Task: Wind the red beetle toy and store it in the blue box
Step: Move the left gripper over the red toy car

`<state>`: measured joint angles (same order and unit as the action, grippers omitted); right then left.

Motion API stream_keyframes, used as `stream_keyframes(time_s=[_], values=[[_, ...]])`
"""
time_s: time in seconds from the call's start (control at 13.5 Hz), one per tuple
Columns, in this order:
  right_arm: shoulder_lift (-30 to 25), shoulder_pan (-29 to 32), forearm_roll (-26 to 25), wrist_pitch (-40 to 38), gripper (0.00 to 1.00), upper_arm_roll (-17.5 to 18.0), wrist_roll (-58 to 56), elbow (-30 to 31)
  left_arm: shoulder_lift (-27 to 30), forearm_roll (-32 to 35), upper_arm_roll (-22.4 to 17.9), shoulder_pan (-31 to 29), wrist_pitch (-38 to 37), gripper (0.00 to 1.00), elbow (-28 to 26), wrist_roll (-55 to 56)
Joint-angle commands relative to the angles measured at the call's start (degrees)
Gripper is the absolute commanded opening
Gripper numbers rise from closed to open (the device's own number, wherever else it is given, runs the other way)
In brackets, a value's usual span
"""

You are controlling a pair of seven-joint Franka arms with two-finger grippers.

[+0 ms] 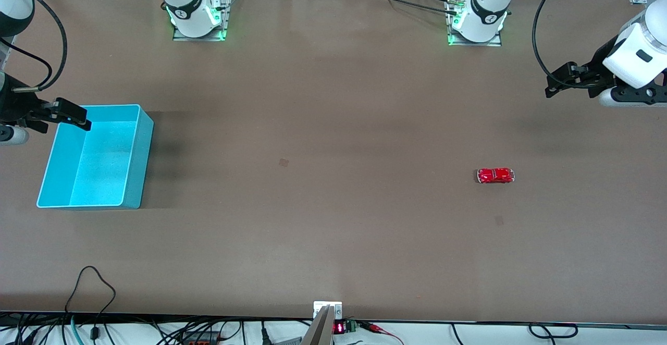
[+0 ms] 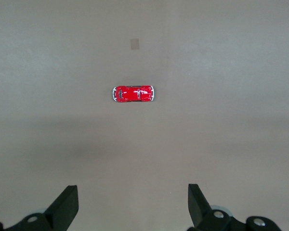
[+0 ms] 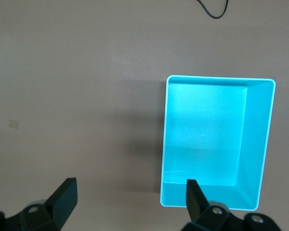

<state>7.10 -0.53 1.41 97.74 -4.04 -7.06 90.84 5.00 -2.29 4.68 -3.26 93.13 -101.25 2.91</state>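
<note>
The red beetle toy (image 1: 495, 175) stands on its wheels on the brown table toward the left arm's end; it also shows in the left wrist view (image 2: 133, 94). The blue box (image 1: 140, 162) sits open and empty toward the right arm's end, and shows in the right wrist view (image 3: 256, 144). My left gripper (image 1: 550, 85) is open and empty in the air over bare table at the left arm's end, well apart from the toy; its fingers frame bare table (image 2: 131, 190). My right gripper (image 1: 83, 118) is open and empty over the box's rim (image 3: 130, 183).
Two small tape marks (image 1: 283, 162) (image 1: 498, 220) lie flat on the table. The arm bases (image 1: 195, 16) (image 1: 477, 22) stand along the edge farthest from the front camera. A black cable (image 1: 94, 282) loops onto the table at the edge nearest the camera.
</note>
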Motion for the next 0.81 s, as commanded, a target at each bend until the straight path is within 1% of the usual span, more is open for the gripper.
stream_keyframes(time_s=[0.0, 0.3, 0.44, 0.74], values=[[-0.9, 0.2, -0.3, -0.1, 1.0, -0.1, 0.2, 0.9, 1.5, 1.1, 0.3, -0.8, -0.1, 1.0, -1.5, -1.0], [-0.9, 0.2, -0.3, 0.3, 1.0, -0.1, 0.2, 0.8, 0.5, 1.1, 0.5, -0.8, -0.5, 1.0, -1.1, 0.3], [-0.8, 0.3, -0.3, 0.2, 1.0, -0.1, 0.2, 0.7, -2.7, 1.0, 0.5, -0.3, -3.1, 1.0, -1.0, 1.9], [-0.5, 0.6, 0.0, 0.3, 1.0, -0.2, 0.4, 0.6, -8.2, 0.2, 1.5, 0.4, -3.7, 1.0, -0.3, 3.8]])
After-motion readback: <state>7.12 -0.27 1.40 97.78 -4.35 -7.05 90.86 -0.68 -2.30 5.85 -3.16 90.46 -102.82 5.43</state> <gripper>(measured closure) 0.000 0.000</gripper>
